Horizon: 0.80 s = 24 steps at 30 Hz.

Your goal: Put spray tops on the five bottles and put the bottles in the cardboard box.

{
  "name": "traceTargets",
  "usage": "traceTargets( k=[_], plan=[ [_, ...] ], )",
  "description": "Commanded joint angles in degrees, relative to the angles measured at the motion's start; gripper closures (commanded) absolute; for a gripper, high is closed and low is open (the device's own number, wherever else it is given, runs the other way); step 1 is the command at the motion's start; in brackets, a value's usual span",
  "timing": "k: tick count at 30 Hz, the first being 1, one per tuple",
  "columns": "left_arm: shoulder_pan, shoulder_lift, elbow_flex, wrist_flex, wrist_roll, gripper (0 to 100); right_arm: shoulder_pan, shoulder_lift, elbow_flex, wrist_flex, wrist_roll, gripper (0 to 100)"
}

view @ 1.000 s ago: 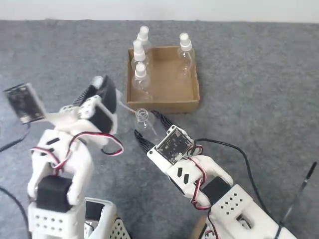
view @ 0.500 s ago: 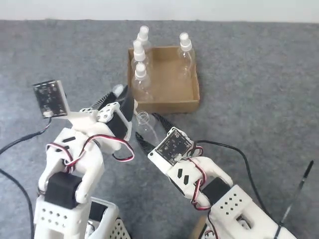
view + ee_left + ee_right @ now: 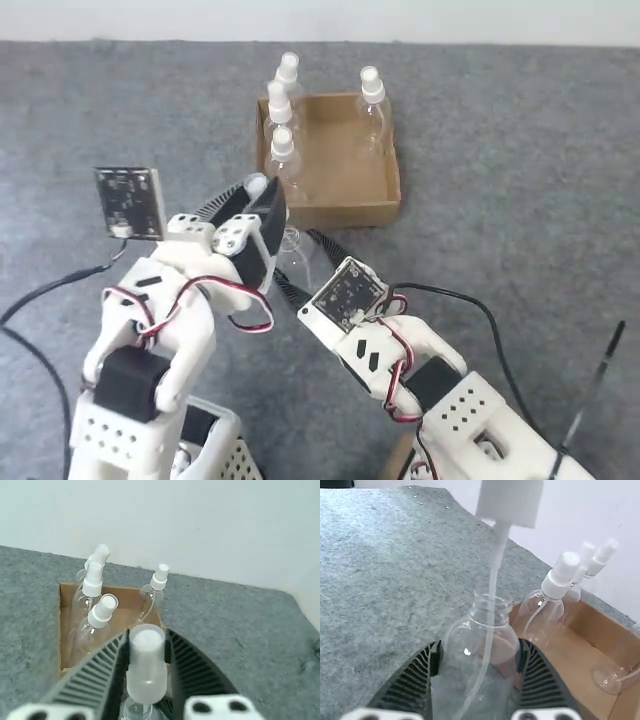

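Four capped bottles (image 3: 282, 150) stand upright at the cardboard box (image 3: 330, 212) on the grey tabletop (image 3: 520, 150) — three crowded along one side wall, the other alone by the far corner of the opposite wall. Seen from the high view, the nearest of the three and the lone one stand inside the box; whether the farthest is inside or just behind the back wall cannot be told. Just in front of the box's near wall, the fifth bottle (image 3: 480, 650) is held above the tabletop, clear and open at the neck. The right pincer (image 3: 479, 652) grips it by the body, one ribbed black jaw pressed to each side. Directly above, the left pincer (image 3: 146, 637) pinches the last spray top (image 3: 146, 662) between its jaws, the white head held upright over the neck. The top's thin dip tube (image 3: 492, 595) hangs down through the opening and into the bottle — the head itself sits clear of the neck, not yet seated. Both white arms lean in from the near side of the tabletop, their pincers meeting at the bottle.
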Motion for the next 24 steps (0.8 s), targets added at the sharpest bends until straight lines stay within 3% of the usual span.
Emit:
traceTargets(
  k=[1,16,24],
  plan=[
    [0.0,-0.9,1.4,-0.4,-0.7,80,-0.2,-1.0,-0.8,-1.1,0.8,94.4],
    [-0.3,-1.0,-4.9,-0.1,-1.1,80,0.0,-0.9,-0.6,-1.0,0.8,94.4],
    [-14.7,-1.0,-6.5,-0.3,-1.1,80,-0.2,-1.2,-0.1,-1.5,0.8,94.4]
  ],
)
